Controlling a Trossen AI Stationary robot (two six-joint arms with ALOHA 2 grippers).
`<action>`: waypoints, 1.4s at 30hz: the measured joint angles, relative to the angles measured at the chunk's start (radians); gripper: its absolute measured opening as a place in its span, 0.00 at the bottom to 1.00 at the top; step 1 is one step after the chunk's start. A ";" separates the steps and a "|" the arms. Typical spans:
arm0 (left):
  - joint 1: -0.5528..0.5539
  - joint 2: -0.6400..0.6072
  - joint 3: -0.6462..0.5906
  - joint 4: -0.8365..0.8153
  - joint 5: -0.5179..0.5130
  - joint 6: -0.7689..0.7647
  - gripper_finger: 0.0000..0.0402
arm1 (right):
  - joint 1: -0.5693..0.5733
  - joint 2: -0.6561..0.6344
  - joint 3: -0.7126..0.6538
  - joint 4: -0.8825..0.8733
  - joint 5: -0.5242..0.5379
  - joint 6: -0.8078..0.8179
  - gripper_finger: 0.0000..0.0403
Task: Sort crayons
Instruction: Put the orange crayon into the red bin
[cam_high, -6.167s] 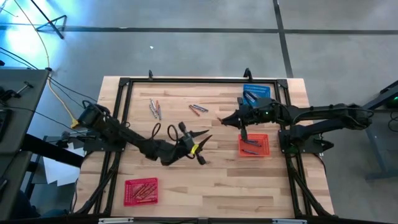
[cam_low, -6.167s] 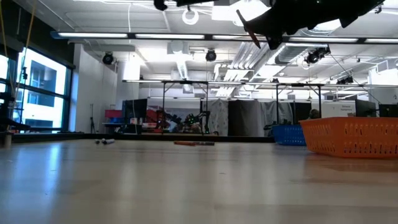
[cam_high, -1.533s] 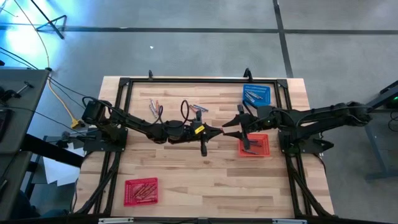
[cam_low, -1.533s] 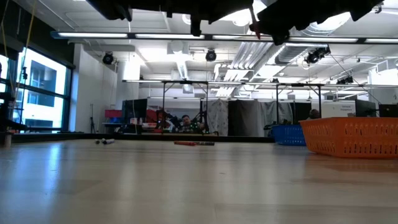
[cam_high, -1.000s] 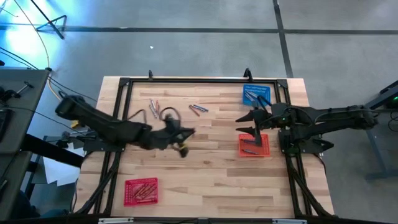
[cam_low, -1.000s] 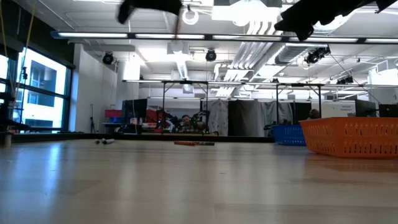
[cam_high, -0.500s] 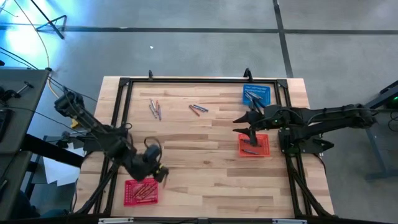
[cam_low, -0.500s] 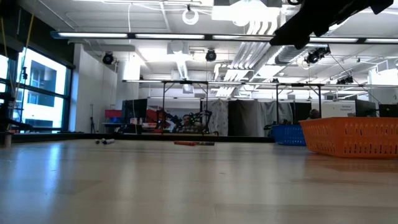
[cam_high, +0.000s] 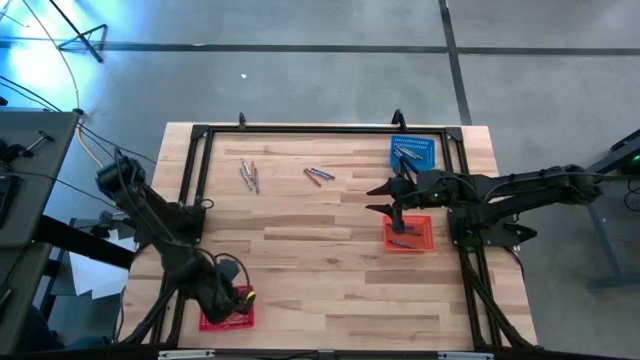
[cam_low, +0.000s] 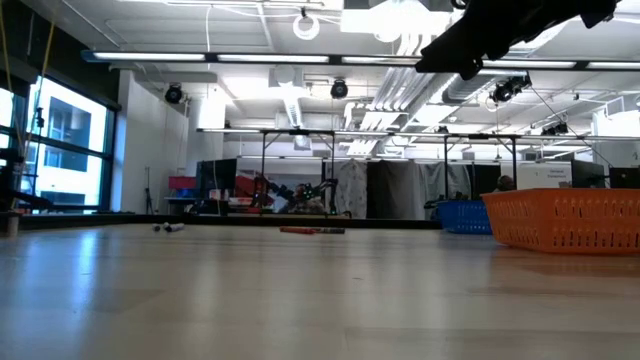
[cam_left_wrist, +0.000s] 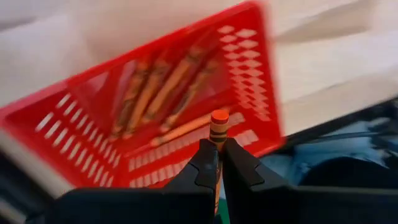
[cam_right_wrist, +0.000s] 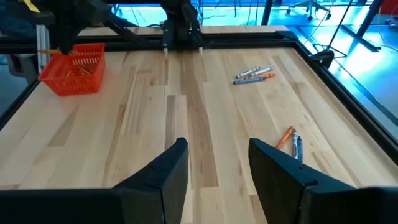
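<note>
My left gripper (cam_high: 238, 298) hangs over the red basket (cam_high: 206, 318) at the table's near left corner, pointing steeply down, shut on an orange crayon (cam_left_wrist: 219, 127). The basket (cam_left_wrist: 93, 106) holds several orange crayons. My right gripper (cam_high: 385, 198) is open, with nothing between its fingers, above the table beside an orange-red basket (cam_high: 425, 238). A blue basket (cam_high: 413, 152) stands behind it. Loose crayons lie on the wood in two small groups, one at the far left (cam_high: 250, 175) and one at the far middle (cam_high: 319, 176). My left gripper pinches the orange crayon between its two fingertips (cam_left_wrist: 205, 163). The crayon lies along the fingers, and its free end (cam_left_wrist: 219, 117) sticks out past them toward the basket below. It is lifted clear, above the basket's inside.
Black frame rails run along the table's edges (cam_high: 300, 130). In the right wrist view the loose crayons (cam_right_wrist: 254, 73) (cam_right_wrist: 292, 142) lie on bare wood, with the red basket (cam_right_wrist: 74, 70) and my left arm far off. The middle of the table is open wood (cam_high: 310, 250).
My left gripper has swung from the table's middle toward the near left corner, sinking, rolling and tipping to point down over the red basket, now shut on the orange crayon. My right gripper has edged slightly toward the table's right.
</note>
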 joint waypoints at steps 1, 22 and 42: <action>-0.003 0.008 0.000 -0.004 0.018 -0.014 0.00 | 0.000 0.000 0.000 -0.001 0.000 0.000 0.40; -0.002 0.080 0.000 -0.077 0.058 -0.027 0.00 | 0.000 0.000 0.000 -0.001 0.000 -0.053 0.40; 0.006 0.080 0.000 -0.082 0.060 0.034 0.01 | 0.000 0.000 0.000 0.000 0.000 -0.053 0.40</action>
